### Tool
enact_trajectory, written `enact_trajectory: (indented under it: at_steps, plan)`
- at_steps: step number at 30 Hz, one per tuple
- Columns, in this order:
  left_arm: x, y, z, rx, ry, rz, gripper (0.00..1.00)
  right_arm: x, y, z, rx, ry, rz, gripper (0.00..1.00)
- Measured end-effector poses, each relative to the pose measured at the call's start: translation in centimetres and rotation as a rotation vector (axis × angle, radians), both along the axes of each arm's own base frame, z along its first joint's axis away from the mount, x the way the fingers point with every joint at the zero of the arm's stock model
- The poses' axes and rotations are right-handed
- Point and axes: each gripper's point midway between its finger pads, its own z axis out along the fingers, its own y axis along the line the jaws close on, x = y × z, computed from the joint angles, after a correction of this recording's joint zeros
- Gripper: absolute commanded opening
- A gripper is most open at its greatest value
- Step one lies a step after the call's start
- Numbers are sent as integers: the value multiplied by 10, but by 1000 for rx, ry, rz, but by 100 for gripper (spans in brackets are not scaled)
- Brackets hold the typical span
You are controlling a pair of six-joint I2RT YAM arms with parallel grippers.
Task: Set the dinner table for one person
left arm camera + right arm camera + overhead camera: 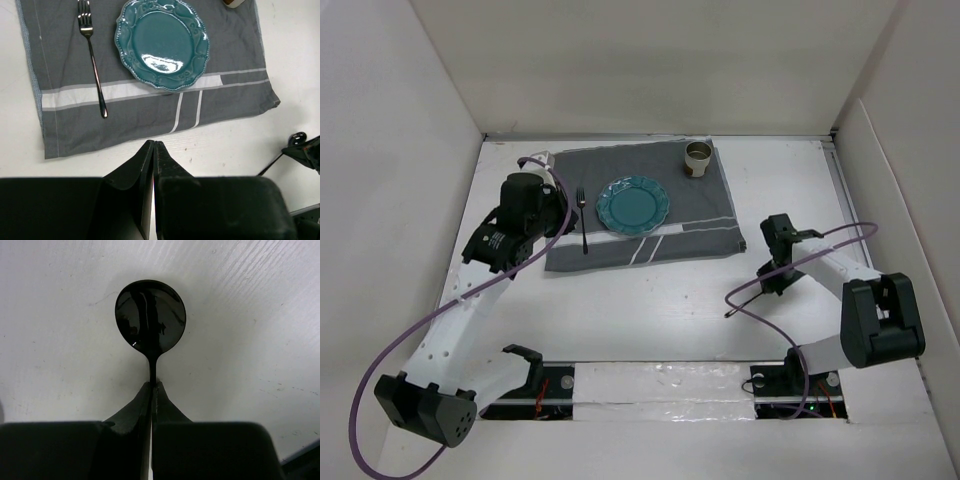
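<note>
The white dinner table (pixel 650 310) holds a grey striped cloth (pixel 705 215). On the cloth lie a teal plate (pixel 633 206), a fork (pixel 583 220) to its left, and a cup (pixel 698 157) at the far right corner. The plate (pixel 162 42) and fork (pixel 92 55) also show in the left wrist view. My right gripper (pixel 767 280) is shut on a dark spoon (pixel 150 315) at its neck, over bare table right of the cloth. My left gripper (pixel 153 142) is shut and empty, raised near the cloth's left side.
White walls enclose the table on the left, back and right. The right arm's purple cable (pixel 820 245) loops above the table near the spoon. The arm bases sit at the near edge.
</note>
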Motion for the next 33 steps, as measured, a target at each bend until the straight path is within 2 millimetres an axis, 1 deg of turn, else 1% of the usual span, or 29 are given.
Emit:
enact_trajectory:
  at_steps: [2, 4, 5, 7, 9, 10, 13, 14, 15, 17, 18, 20, 22, 24, 26, 29, 31, 33]
  plan:
    - [0, 2, -3, 8, 7, 8, 0, 2, -3, 3, -20, 3, 24, 0]
    - [0, 3, -5, 14, 10, 14, 0, 10, -7, 17, -61, -6, 68, 0]
    - [0, 4, -5, 16, 10, 17, 0, 21, -8, 29, -86, -38, 102, 0]
    - [0, 5, -5, 21, 8, 21, 0, 49, -3, 61, -116, -139, 188, 0]
    - [1, 5, -5, 24, 9, 23, 0, 87, 11, 109, -120, -291, 294, 0]
    - [1, 5, -6, 24, 11, 23, 0, 104, 20, 134, -112, -359, 355, 0]
    - [3, 4, -10, 27, 24, 22, 0, 153, 52, 201, -106, -526, 529, 0]
    - [4, 4, -12, 28, 30, 22, 0, 168, 65, 219, -116, -563, 588, 0]
    - [5, 3, -14, 27, 39, 21, 0, 181, 78, 232, -125, -590, 640, 0]
    - [6, 1, -17, 22, 53, 22, 0, 202, 109, 243, -135, -620, 742, 0]
    - [6, 0, -18, 15, 59, 22, 0, 209, 124, 243, -135, -617, 791, 0]
    - [6, -3, -19, 1, 68, 18, 0, 219, 152, 230, -140, -582, 883, 0]
    - [6, -5, -17, -16, 69, 16, 0, 226, 174, 210, -149, -527, 955, 0]
    - [6, -7, -13, -33, 65, 16, 0, 231, 188, 182, -170, -450, 1008, 0]
    - [8, -8, -8, -46, 58, 22, 0, 236, 194, 153, -192, -371, 1036, 0]
    - [13, -10, 1, -59, 45, 32, 0, 239, 191, 117, -224, -265, 1055, 0]
    - [16, -11, 3, -68, 43, 37, 0, 243, 186, 102, -245, -223, 1058, 0]
    - [18, -12, 3, -77, 48, 44, 0, 250, 183, 93, -266, -202, 1059, 0]
